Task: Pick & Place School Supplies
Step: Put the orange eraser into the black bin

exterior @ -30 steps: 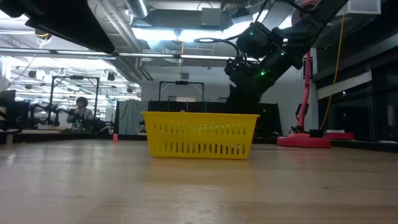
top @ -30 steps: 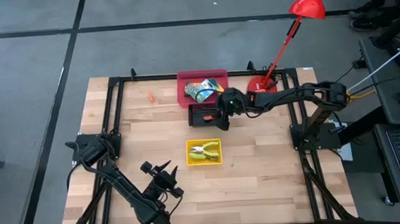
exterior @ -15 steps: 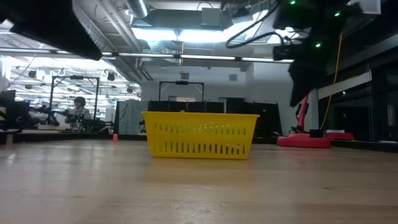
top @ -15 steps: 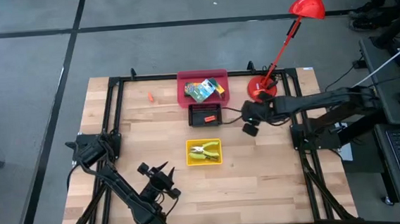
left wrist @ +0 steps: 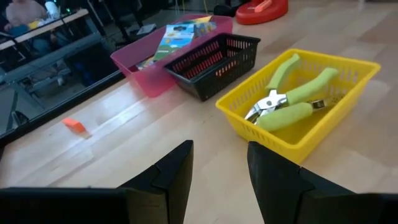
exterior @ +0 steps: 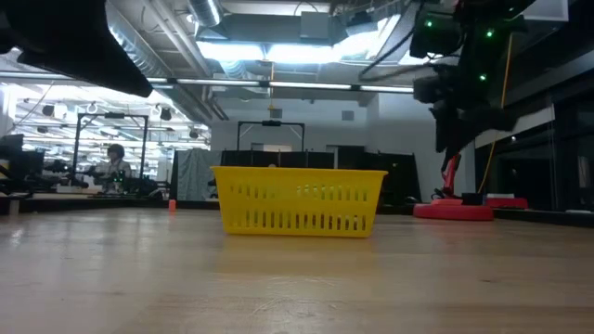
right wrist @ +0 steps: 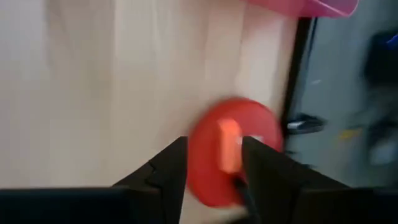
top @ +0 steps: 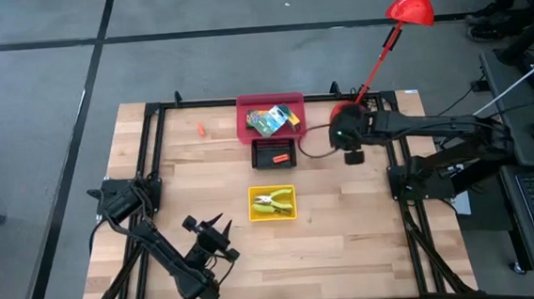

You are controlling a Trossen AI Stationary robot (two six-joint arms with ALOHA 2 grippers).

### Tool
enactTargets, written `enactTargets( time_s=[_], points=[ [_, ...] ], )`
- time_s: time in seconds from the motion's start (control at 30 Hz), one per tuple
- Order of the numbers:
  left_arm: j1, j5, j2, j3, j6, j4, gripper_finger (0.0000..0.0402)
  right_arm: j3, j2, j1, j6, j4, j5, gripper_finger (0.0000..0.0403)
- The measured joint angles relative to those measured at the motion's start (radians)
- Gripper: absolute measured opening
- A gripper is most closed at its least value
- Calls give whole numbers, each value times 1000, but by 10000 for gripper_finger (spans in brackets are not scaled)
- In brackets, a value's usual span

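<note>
Yellow-and-green crayon boxes [top: 273, 121] [left wrist: 180, 34] lie in the red tray. Green-handled pliers [top: 271, 203] [left wrist: 289, 96] lie in the yellow tray. An orange-red stubby piece sits in the black tray, and one more [top: 200, 130] [left wrist: 74, 124] lies on the bare wood near the far edge. My right gripper [top: 347, 142] [right wrist: 214, 144] is open above the lamp base, where a blurred orange-red piece [right wrist: 229, 146] shows between the fingers. My left gripper [top: 216, 232] [left wrist: 221, 152] is open, near the table's near-left, facing the trays.
The red desk lamp's base [top: 349, 115] [exterior: 455, 210] stands at the far right, with its stem leaning out past the far edge. The red tray [top: 245, 109], black tray [top: 259, 146] and yellow tray [top: 256, 214] [exterior: 297, 199] line up down the table's middle. A black frame rims the table.
My right gripper has left the black tray, swung toward the table's right edge, then gone toward the far edge, and is now over the lamp base. The trays and what lies in them have stayed put.
</note>
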State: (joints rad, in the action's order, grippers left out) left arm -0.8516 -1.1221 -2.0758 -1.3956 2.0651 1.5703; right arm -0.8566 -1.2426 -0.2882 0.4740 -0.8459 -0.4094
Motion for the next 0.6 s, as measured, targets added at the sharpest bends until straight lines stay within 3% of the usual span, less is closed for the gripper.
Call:
enactTargets(
  time_s=[0.17, 0.3, 0.47, 0.6],
  points=[
    [5, 1, 0, 0, -18, 0, 150, 0, -35, -14, 298, -36, -183, 166],
    [5, 0, 0, 0, -18, 0, 150, 0, -93, -45, 416, -30, -208, 166],
    [5, -1, 0, 0, -18, 0, 150, -41, -226, -106, 442, -31, -159, 166],
    [5, -1, 0, 0, -18, 0, 150, -135, -314, -175, 396, -32, -31, 166]
  ],
)
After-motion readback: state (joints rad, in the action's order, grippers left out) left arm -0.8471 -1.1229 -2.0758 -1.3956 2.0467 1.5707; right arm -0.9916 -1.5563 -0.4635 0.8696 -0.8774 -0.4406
